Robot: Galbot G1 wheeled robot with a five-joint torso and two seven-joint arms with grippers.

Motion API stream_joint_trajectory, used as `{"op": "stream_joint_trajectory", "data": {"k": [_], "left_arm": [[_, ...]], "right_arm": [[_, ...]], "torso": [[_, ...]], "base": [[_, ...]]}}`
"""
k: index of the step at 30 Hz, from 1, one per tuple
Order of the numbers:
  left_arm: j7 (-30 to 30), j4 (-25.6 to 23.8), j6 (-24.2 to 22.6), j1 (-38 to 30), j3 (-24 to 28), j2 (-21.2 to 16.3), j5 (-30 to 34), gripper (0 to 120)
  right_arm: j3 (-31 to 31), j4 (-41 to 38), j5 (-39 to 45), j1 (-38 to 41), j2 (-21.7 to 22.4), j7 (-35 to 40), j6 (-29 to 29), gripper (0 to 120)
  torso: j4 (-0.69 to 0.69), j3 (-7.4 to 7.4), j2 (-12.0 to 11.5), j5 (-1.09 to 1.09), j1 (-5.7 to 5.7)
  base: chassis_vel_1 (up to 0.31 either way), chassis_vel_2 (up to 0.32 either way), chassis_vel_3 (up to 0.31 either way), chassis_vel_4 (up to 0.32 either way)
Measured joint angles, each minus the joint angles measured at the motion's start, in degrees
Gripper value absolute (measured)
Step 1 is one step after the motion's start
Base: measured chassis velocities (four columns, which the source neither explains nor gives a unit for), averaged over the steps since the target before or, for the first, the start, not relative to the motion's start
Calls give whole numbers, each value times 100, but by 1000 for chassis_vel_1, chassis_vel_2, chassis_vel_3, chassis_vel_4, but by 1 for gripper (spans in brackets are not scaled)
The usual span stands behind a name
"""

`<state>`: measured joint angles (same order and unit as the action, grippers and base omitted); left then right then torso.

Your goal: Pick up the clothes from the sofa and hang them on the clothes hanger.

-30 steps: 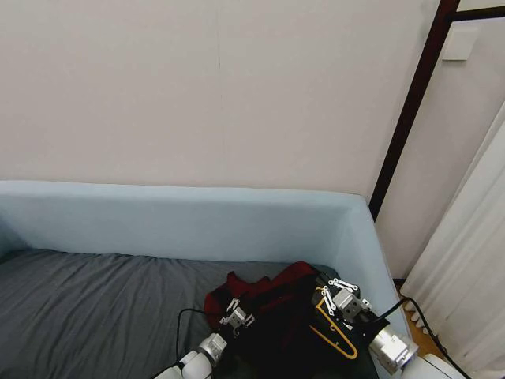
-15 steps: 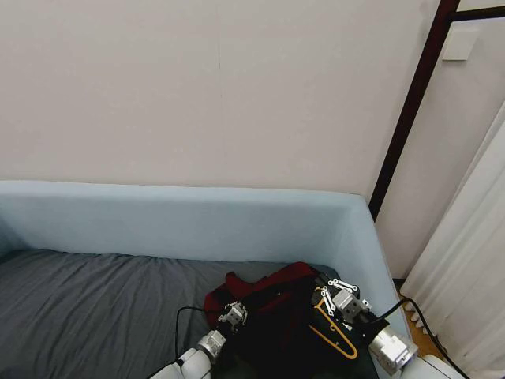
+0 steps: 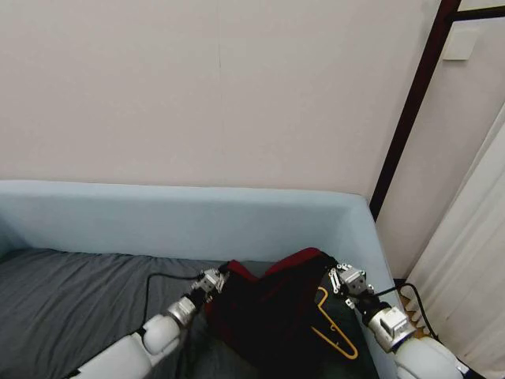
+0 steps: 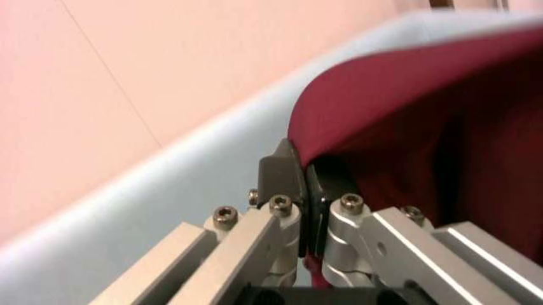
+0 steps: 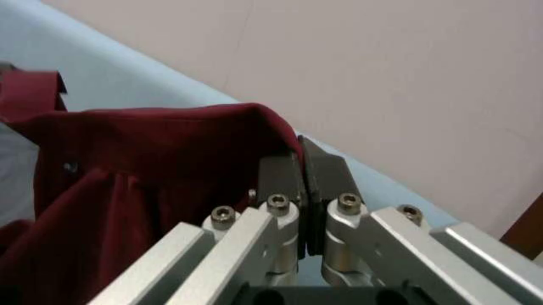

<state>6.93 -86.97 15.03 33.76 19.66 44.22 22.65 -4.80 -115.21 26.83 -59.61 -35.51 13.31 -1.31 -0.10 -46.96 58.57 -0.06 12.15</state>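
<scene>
One pale blue sofa (image 3: pixel 181 221) with a grey seat spans the head view. The dark red garment (image 3: pixel 268 304) hangs spread above the sofa's right end, held between the two arms. Its top edge sags in the middle and its lower folds drop toward the seat; whether they touch the cushion cannot be told.

A yellow clothes hanger (image 3: pixel 335 335) lies lower down, beside the garment's right side and close to the sofa's right armrest. It is not threaded into the garment.

The left end effector (image 3: pixel 211 280) is clenched on the garment's left top corner, and its wrist view shows red cloth pinched between the closed pads (image 4: pixel 303 175). The right end effector (image 3: pixel 346 278) is clamped on the opposite corner, again with fabric folded over the closed pads in its wrist view (image 5: pixel 301 168).

By this, the pick-up looks done. Getting the garment onto the hanger appears to be all that is left.

Around the work, a plain cream wall (image 3: pixel 197 95) rises behind the sofa's backrest. A white curtain (image 3: pixel 473 268) falls at the far right, with a dark door frame (image 3: pixel 410 110) slanting beside it. A thin black cable (image 3: pixel 166 278) loops off the left arm near the cloth.

With both end effectors occupied, nothing is free to take the hanger, and the armrest crowds the space beside it.
</scene>
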Motion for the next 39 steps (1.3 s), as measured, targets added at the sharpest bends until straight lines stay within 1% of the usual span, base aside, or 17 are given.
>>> {"op": "stream_joint_trajectory", "data": {"k": [1, 6, 7, 11, 12, 16, 17, 20, 21, 23, 25, 27, 30, 32, 36, 38, 39], "left_arm": [[0, 0, 0, 0, 0, 0, 0, 0], [199, -1618, -1267, -276, -349, -955, 769, 0], [199, -1618, -1267, -276, -349, -955, 769, 0], [372, -2692, -2030, -379, -896, -1794, 1272, 0], [372, -2692, -2030, -379, -896, -1794, 1272, 0], [383, -3365, -2355, 7, -1728, -2480, 1660, 0], [383, -3365, -2355, 7, -1728, -2480, 1660, 0], [521, -3974, -2600, 425, -2494, -3180, 1994, 0], [521, -3974, -2600, 425, -2494, -3180, 1994, 0], [688, -4235, -2735, 410, -2643, -3451, 2195, 0], [821, -4485, -2858, 315, -2689, -3675, 2309, 0], [862, -4581, -2885, 285, -2702, -3762, 2338, 0], [1078, -5039, -3096, 76, -2732, -4205, 2601, 0], [1102, -5089, -3120, 38, -2734, -4259, 2634, 0], [1406, -5495, -3557, -593, -2733, -4808, 3075, 0], [1462, -5555, -3686, -680, -2728, -4868, 3148, 0], [1534, -5627, -3881, -768, -2721, -4925, 3237, 0]], "right_arm": [[0, 0, 0, 0, 0, 0, 0, 0], [-16, -467, 665, 493, 452, 149, 403, 0], [-16, -467, 665, 493, 452, 149, 403, 0], [91, -694, 1270, 1208, 812, 252, 780, 0], [91, -694, 1270, 1208, 812, 252, 780, 0], [236, -695, 1804, 2019, 949, 227, 902, 0], [236, -695, 1804, 2019, 949, 227, 902, 0], [317, -799, 2262, 2551, 1098, 151, 1001, 0], [317, -799, 2262, 2551, 1098, 151, 1001, 0], [295, -967, 2423, 2646, 1262, 125, 1052, 0], [211, -1234, 2548, 2644, 1448, 119, 1087, 0], [180, -1343, 2593, 2637, 1511, 102, 1095, 0], [-7, -1845, 2742, 2559, 1817, 77, 1107, 0], [-26, -1895, 2763, 2555, 1846, 82, 1110, 0], [-89, -2198, 3008, 2761, 2001, 201, 1247, 0], [-91, -2215, 3042, 2784, 2005, 232, 1273, 0], [-92, -2236, 3082, 2795, 2005, 280, 1317, 0]], "torso": [[0, 0, 0, 0, 0], [2, 0, 0, 1, 0], [2, 0, 0, 1, 0], [0, 1, 0, 0, 0], [0, 1, 0, 0, 0], [4, 0, 0, -1, 0], [4, 0, 0, -1, 0], [4, 0, 0, 0, -1], [4, 0, 0, 0, -1], [4, 1, 0, 1, -1], [-1, 1, 0, 0, 0], [-1, 1, 0, 1, 0], [1, 1, 0, 0, -1], [1, 1, 1, 0, -1], [3, 1, 1, 1, -2], [4, 1, 1, 2, -1], [4, 1, 1, 3, -1]], "base": [[0, 0, 0, 0], [0, 0, 0, 0], [0, 0, 0, 0], [0, 0, 0, 0], [0, 0, 0, 0], [0, 0, 0, 0], [0, 0, 0, 0], [0, 0, 0, 0], [0, 0, 0, 0], [0, 0, 0, 0], [0, 0, 0, 0], [0, 0, 0, 0], [0, 0, 0, 0], [0, 0, 0, 0], [0, 0, 0, 0], [0, 0, 0, 0], [0, 0, 0, 0]]}}
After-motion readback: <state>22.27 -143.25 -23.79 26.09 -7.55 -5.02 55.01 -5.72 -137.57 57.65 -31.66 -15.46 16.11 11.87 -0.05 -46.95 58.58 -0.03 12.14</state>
